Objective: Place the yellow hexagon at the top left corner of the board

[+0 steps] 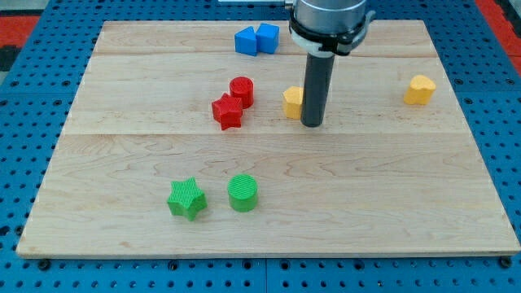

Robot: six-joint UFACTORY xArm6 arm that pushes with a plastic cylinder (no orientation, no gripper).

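Observation:
The yellow hexagon (292,101) lies on the wooden board (122,155) a little above its middle, partly hidden by my rod. My tip (311,124) rests on the board just to the right of and slightly below the hexagon, touching or nearly touching its right side. The board's top left corner (108,27) lies far to the view's left and up from the hexagon.
A red cylinder (242,90) and a red star (227,111) sit just left of the hexagon. Two blue blocks (256,39) lie near the top edge. A yellow heart-like block (420,89) is at the right. A green star (186,198) and a green cylinder (242,193) are at the lower left.

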